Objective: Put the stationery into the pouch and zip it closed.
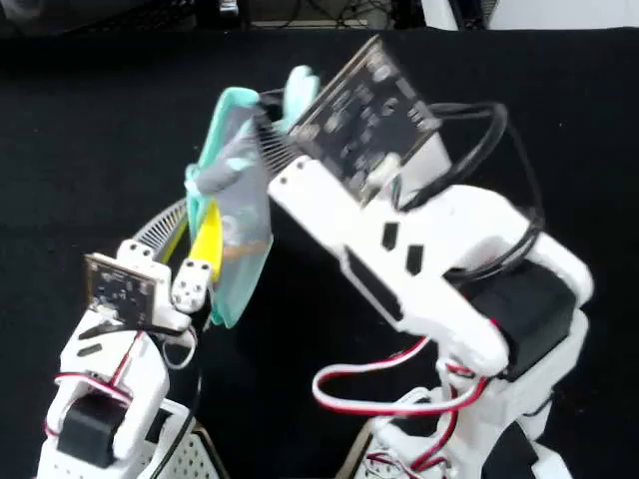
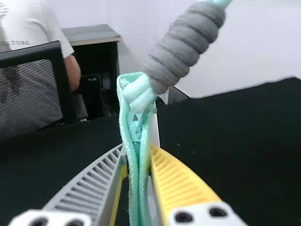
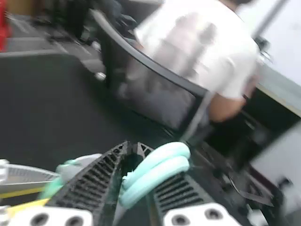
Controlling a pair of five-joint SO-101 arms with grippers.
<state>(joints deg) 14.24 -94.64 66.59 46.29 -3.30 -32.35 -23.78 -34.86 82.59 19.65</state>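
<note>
We see a desk (image 1: 559, 120) covered in black cloth (matte and flat wherever it shows), running back to the far edge in the high view. At its near side stand the left arm (image 1: 100, 429) and the right arm (image 1: 479, 409), their white bases well apart.

Black cloth tabletop (image 1: 90, 120), matte, evenly lit. Plain white wall (image 2: 263, 42) behind it. Dark desk (image 2: 89, 34) with a pale grey top stands against the wall, and a black mesh office chair (image 2: 28, 94) is just beside it. Greyish floor (image 3: 33, 44) past the table. Dark cables (image 1: 300, 15) lie beyond the table's far edge.
</note>
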